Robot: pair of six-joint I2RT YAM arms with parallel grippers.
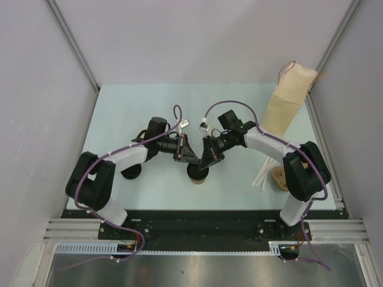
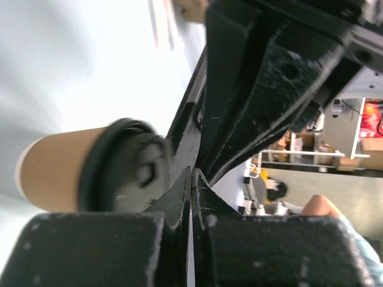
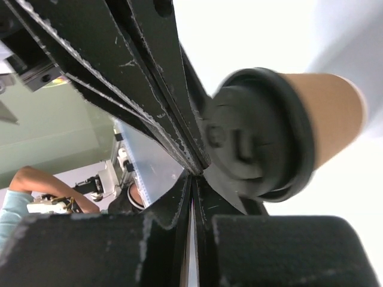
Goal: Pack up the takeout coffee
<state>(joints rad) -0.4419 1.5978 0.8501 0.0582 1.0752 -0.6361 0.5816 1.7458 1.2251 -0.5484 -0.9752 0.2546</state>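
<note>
One tan kraft cup with a black lid (image 1: 197, 174) stands at the table's middle front. It shows in the left wrist view (image 2: 60, 170) and in the right wrist view (image 3: 326, 113), with its lid (image 3: 257, 140) facing the camera. My left gripper (image 1: 195, 160) and right gripper (image 1: 204, 162) are both shut and empty. Their tips meet just above the cup's lid. In the left wrist view my shut left gripper (image 2: 192, 174) points at the right gripper's fingers (image 2: 269, 78). In the right wrist view my shut right gripper (image 3: 194, 176) meets the left gripper's fingers (image 3: 119, 60).
The tall tan paper bag (image 1: 290, 101) stands open at the back right. A brown pulp tray (image 1: 278, 177) and white strips (image 1: 262, 176) lie at the front right, by the right arm. A round black thing (image 1: 131, 173) sits under the left forearm.
</note>
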